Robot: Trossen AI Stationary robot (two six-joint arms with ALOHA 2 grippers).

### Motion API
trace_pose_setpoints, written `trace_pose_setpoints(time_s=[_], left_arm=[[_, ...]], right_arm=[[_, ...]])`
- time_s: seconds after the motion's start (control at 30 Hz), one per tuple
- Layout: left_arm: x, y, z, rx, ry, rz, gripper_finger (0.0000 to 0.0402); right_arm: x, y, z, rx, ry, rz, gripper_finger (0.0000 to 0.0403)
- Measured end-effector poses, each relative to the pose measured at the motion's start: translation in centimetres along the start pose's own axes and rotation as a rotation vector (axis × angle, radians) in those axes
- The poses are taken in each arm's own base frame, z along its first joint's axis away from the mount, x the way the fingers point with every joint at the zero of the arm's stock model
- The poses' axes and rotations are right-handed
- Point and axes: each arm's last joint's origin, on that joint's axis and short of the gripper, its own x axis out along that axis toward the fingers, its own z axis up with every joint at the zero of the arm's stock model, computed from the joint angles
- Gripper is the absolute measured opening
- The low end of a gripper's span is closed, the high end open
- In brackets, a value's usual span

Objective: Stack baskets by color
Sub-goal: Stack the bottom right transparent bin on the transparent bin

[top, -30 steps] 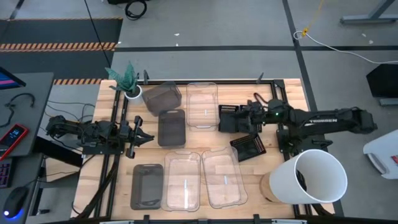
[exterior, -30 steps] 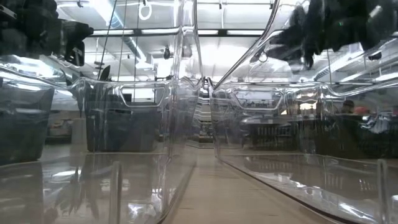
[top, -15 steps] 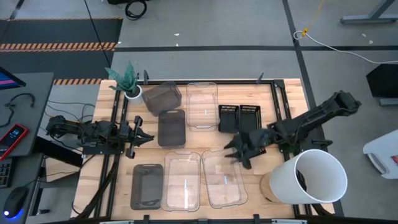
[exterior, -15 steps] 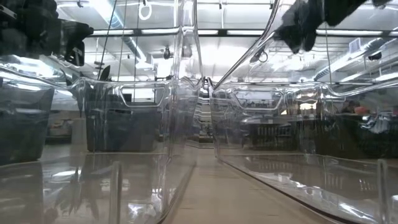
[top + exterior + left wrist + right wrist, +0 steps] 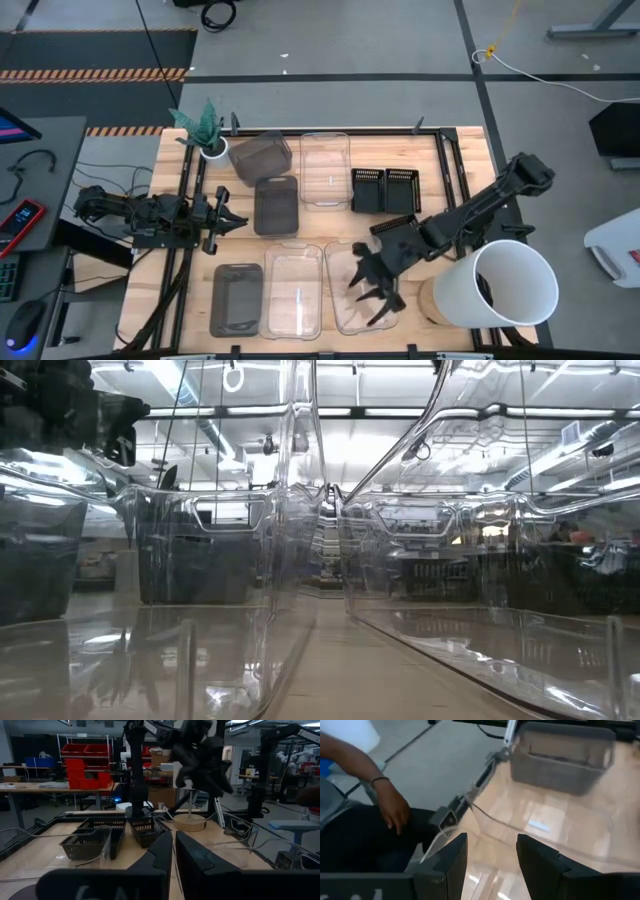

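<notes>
2 clear baskets [image 5: 293, 290] sit side by side at the desk's [image 5: 455, 180] near edge. The right tool [image 5: 372, 284] hovers over the right-hand one [image 5: 345, 300], fingers apart, holding nothing. 3 black slotted baskets [image 5: 385, 190] lie beyond. The left tool [image 5: 222, 218] waits closed at the left.
</notes>
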Motion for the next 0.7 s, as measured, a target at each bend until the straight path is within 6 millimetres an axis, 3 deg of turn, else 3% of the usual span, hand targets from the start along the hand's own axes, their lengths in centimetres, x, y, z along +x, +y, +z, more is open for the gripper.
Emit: trace_pose_setpoints(time_s=[0.13, 0.27, 0.43, 0.7], left_arm=[[0.0, 0.0, 0.0, 0.000, -0.002, 0.000, 0.0035], [0.0, 0.0, 0.0, -0.001, -0.004, 0.000, 0.0034], [0.0, 0.0, 0.0, 0.000, -0.003, 0.000, 0.0027], [0.0, 0.0, 0.0, 0.000, -0.003, 0.000, 0.0032]], right_arm=[[1.7, -0.3, 0.4, -0.002, 0.157, -0.118, 0.0176], [2.0, -1.0, 0.7, -0.032, 0.317, -0.269, 0.0181], [1.0, -2.9, 0.9, -0.043, 0.464, -0.359, 0.0197], [-0.3, -7.1, 0.5, 0.000, 0.531, -0.409, 0.0243]])
